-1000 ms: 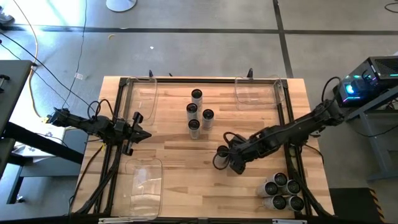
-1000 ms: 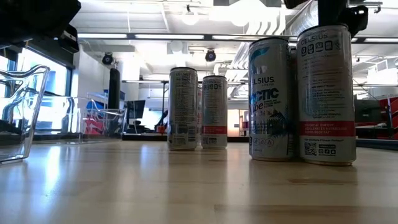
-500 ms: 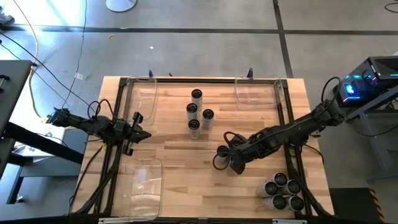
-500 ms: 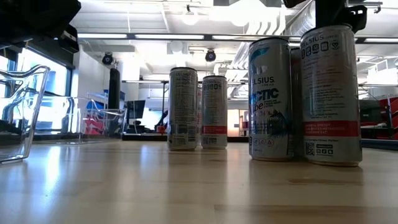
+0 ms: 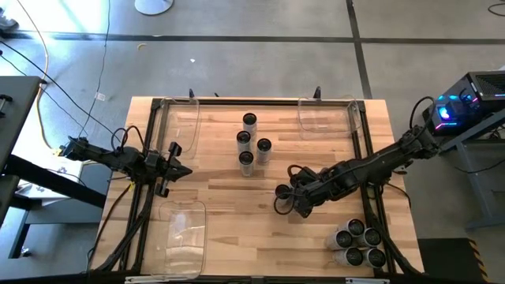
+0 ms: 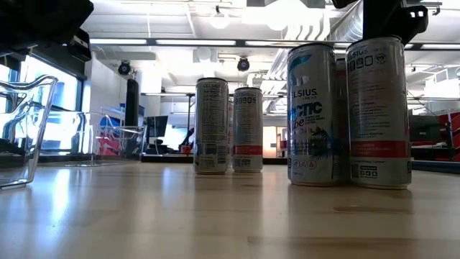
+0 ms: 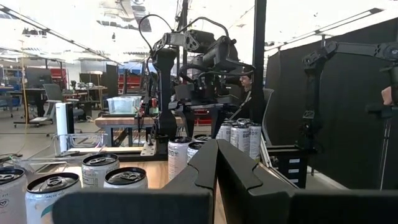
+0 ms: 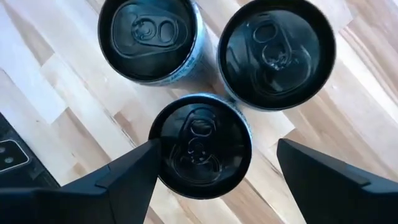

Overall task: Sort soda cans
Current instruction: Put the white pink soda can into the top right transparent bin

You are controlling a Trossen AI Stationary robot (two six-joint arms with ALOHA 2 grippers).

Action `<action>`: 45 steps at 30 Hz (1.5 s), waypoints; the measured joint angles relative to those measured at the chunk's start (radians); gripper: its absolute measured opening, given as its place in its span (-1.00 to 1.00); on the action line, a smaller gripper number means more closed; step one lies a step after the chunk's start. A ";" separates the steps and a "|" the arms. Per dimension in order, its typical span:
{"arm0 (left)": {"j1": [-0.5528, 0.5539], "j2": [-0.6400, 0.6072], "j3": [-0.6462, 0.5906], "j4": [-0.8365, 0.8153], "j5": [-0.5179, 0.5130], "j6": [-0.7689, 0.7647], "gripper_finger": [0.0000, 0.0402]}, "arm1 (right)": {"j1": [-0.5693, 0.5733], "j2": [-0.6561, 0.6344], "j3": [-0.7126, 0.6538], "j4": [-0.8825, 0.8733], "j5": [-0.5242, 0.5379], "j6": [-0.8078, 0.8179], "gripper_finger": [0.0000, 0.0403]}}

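Observation:
Three black-topped soda cans stand upright in a cluster [image 8: 273, 53] under my right gripper [image 8: 216, 146], left of the table's middle-right [image 5: 282, 192]. The gripper is open and points down, with its fingers on either side of the nearest can [image 8: 200, 146]. In the low view that can [image 6: 379, 111] stands on the wood beside a white "Arctic" can [image 6: 313, 111]. Several more cans stand at mid-table [image 5: 249, 142], and another group stands at the near right corner [image 5: 359, 243]. My left gripper [image 5: 181, 170] is shut and waits at the table's left side. My right gripper comes from above with one finger [image 8: 134, 174] close against the can's rim [image 8: 155, 149], but I cannot tell whether it touches. The other finger [image 8: 317, 180] stands clear of the can. The can stands upright on the table.
Clear plastic bins sit at the near left [image 5: 183, 237], far left [image 5: 177, 118] and far right [image 5: 323, 114]. A dark frame [image 5: 150, 189] runs around the table's edge. Bare wood lies between the mid-table cans and the near edge.
My right gripper has drifted slightly toward the table's far right. In the low view, the can beneath it first slid a little toward the low camera and then back, and stays upright. My left arm has kept still.

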State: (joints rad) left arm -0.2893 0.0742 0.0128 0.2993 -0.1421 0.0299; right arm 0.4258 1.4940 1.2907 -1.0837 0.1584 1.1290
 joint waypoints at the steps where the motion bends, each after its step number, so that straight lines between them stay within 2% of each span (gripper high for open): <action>1: 0.000 0.000 0.000 0.000 0.000 0.000 -1.00 | 0.002 0.000 0.000 0.000 0.008 0.000 0.57; 4: 0.000 0.000 0.000 -0.001 0.000 0.000 -1.00 | 0.011 0.000 0.000 -0.019 0.036 0.007 0.57; 18: 0.000 0.000 0.000 -0.003 0.000 0.000 -1.00 | 0.014 -0.006 0.042 -0.215 0.037 0.037 0.57; 23: 0.000 0.000 0.000 -0.004 0.000 -0.001 -1.00 | 0.030 -0.008 0.106 -0.278 0.136 0.030 0.57; 29: 0.000 0.000 0.000 -0.007 0.000 -0.003 -1.00 | 0.049 -0.008 0.081 -0.182 0.180 -0.048 0.57; 34: 0.000 0.000 0.000 -0.015 0.000 -0.003 -1.00 | 0.041 -0.008 0.038 -0.146 0.128 -0.085 0.57; 45: 0.000 0.000 0.000 -0.017 0.000 -0.003 -1.00 | 0.039 -0.002 0.034 -0.132 0.123 -0.083 0.57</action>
State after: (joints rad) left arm -0.2893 0.0738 0.0128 0.2821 -0.1421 0.0273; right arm 0.4652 1.4923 1.3247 -1.2156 0.2811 1.0462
